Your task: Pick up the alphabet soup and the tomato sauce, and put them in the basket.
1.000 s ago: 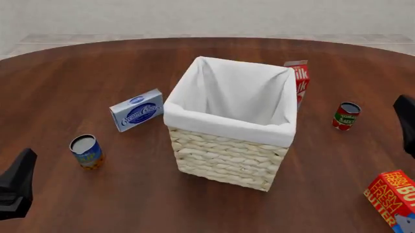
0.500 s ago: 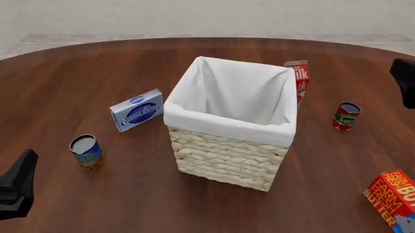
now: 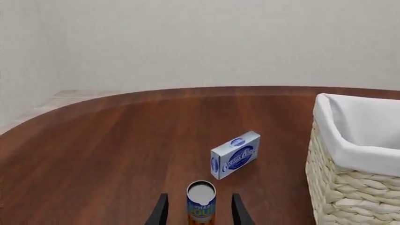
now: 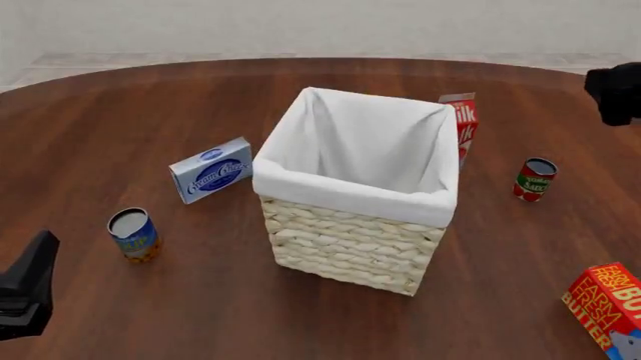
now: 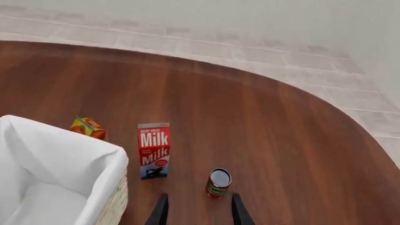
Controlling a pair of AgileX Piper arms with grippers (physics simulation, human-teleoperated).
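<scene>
The alphabet soup (image 4: 133,234), a blue and orange can with a silver top, stands upright at the front left of the table. My left gripper (image 4: 25,292) hangs open nearer than it and to its left; in the left wrist view the alphabet soup (image 3: 201,202) shows ahead between the spread fingers (image 3: 160,212), untouched. Right of the basket stands the tomato sauce (image 4: 535,179), a red and green can with a dark top. My right gripper (image 4: 613,94) hovers open high above and beyond it, looking down on the tomato sauce (image 5: 218,183). The wicker basket (image 4: 350,196) with white liner sits mid-table, nothing inside.
A cream cheese box (image 4: 210,169) lies between the soup and the basket. A milk carton (image 4: 463,124) stands behind the basket's right corner, near the tomato sauce. A red butter box (image 4: 606,304) sits at the front right. A small orange carton (image 5: 87,127) shows behind the basket.
My right gripper has risen and swung away from the near right edge to high at the far right. The left gripper and all objects have stayed put.
</scene>
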